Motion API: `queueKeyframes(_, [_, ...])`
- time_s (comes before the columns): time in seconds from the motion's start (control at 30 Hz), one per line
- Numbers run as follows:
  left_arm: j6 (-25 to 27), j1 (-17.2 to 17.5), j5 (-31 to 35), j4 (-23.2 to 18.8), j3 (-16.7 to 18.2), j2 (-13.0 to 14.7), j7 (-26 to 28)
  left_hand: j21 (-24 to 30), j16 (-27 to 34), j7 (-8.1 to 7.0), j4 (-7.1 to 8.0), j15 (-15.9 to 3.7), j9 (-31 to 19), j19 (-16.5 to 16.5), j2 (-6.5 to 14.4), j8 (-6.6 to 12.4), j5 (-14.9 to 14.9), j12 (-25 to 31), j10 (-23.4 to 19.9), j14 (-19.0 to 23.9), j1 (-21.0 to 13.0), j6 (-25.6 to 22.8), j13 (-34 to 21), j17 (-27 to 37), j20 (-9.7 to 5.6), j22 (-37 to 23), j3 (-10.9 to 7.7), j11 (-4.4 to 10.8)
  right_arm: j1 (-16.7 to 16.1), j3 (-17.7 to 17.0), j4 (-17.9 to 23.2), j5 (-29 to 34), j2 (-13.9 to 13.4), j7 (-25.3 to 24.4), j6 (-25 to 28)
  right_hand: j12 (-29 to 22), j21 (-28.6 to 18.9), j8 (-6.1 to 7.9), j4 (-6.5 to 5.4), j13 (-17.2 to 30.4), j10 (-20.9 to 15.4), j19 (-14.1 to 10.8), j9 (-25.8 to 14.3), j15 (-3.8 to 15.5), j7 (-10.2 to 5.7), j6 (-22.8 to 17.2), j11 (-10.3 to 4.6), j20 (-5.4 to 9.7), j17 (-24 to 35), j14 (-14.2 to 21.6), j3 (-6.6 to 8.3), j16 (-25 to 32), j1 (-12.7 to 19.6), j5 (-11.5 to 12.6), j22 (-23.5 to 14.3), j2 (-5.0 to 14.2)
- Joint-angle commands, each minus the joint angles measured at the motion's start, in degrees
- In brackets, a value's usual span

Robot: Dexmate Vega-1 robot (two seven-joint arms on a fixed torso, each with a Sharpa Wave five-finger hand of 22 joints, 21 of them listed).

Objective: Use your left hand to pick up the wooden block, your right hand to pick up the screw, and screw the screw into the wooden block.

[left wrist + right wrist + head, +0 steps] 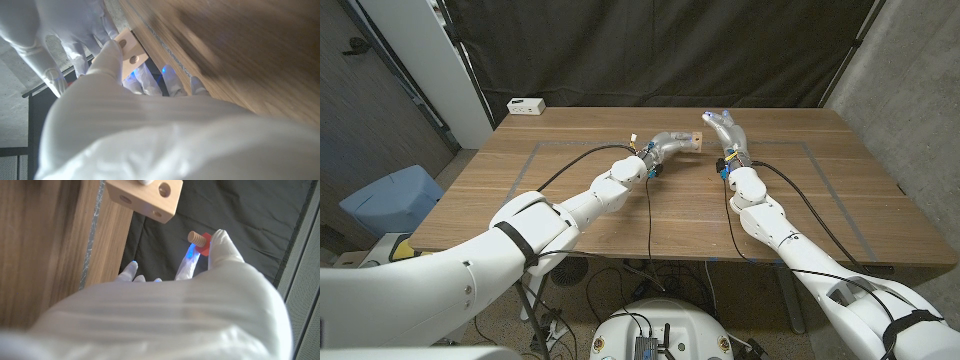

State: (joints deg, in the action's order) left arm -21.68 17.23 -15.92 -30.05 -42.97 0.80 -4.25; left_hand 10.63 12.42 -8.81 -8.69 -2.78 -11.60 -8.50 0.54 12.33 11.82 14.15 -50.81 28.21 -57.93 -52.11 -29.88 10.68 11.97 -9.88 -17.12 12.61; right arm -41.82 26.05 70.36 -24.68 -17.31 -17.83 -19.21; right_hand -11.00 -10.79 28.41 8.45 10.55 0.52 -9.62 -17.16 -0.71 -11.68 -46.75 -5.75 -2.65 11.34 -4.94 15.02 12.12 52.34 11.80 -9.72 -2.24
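Note:
My left hand (665, 148) holds the wooden block (695, 143) above the far middle of the table. In the left wrist view the block (131, 47) shows two round holes and sits between the fingers (111, 56) of that hand. My right hand (722, 127) hovers just right of the block. In the right wrist view it pinches the screw (198, 240), which has a red head and a wooden threaded shaft. The shaft points toward the block (145, 197), and a small gap separates the two. The right hand's white fingers (80, 25) also appear beyond the block in the left wrist view.
A white box (526, 105) lies at the table's far left corner. The wooden table (554, 185) carries grey tape lines and ends at a dark curtain behind. Black cables run along both forearms. A blue bin (390, 200) stands on the floor to the left.

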Motion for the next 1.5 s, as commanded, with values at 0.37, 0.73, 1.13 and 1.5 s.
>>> queueKeyframes(0.37, [1.5,0.6,-0.1,-2.5,0.0,0.8,-0.8,0.4,0.0,0.48,0.29,-1.96,-0.2,0.5,2.0,0.15,0.4,-0.2,-0.5,-0.3,1.3,-0.6,-0.3,0.0,0.19,-0.1,-0.11,-0.22,1.3,0.5,-5.9,-0.6,2.6,3.4,-6.0,0.3,0.2,0.46,-0.2,0.1,0.6,1.0,-0.4,0.23,-0.59,-0.2,-0.69,0.08,0.2,-1.1,-0.17,-0.2,0.2,-0.2,-0.2,0.53])
queueKeyframes(0.73, [1.6,0.6,0.0,-2.8,-0.1,0.8,-0.9,0.4,0.0,0.35,0.33,-1.99,-0.2,0.4,2.0,0.09,0.4,-0.2,-0.5,-0.4,1.4,-0.5,-0.4,0.0,0.18,-0.1,-0.03,-0.22,1.4,0.5,-7.6,-0.7,3.4,4.0,-7.9,0.3,0.3,0.61,-0.26,0.1,0.7,1.5,-0.4,0.31,-0.63,-0.3,-0.94,0.18,0.3,-1.5,-0.19,-0.3,0.2,-0.3,-0.2,0.67])
queueKeyframes(1.13, [1.8,1.2,0.0,-3.7,-0.1,1.0,-0.6,0.4,0.0,0.39,0.27,-1.84,-0.2,0.5,2.1,0.09,0.4,-0.3,-0.5,-0.3,1.4,-0.5,-0.4,0.0,0.18,-0.1,-0.03,-0.22,0.4,0.2,-6.9,-0.7,3.5,3.2,-8.4,0.2,0.2,0.86,-0.34,0.1,0.6,1.7,-0.5,0.53,-0.69,-0.7,-1.1,0.27,0.3,-1.5,-0.17,-0.2,0.2,-0.3,-0.2,0.92])
queueKeyframes(1.5, [2.2,1.7,0.0,-4.7,0.0,1.3,-0.2,0.4,0.0,0.41,0.25,-1.89,-0.2,0.5,2.1,0.12,0.5,-0.4,-0.6,-0.3,1.4,-0.6,-0.5,0.0,0.18,-0.1,0.04,-0.23,0.4,0.2,-8.1,-1.1,3.9,3.6,-8.9,0.1,0.1,1.03,-0.36,0.1,0.5,1.8,-0.6,0.6,-0.69,-0.8,-1.18,0.35,0.4,-1.5,-0.17,-0.2,0.2,-0.3,-0.2,1.1])
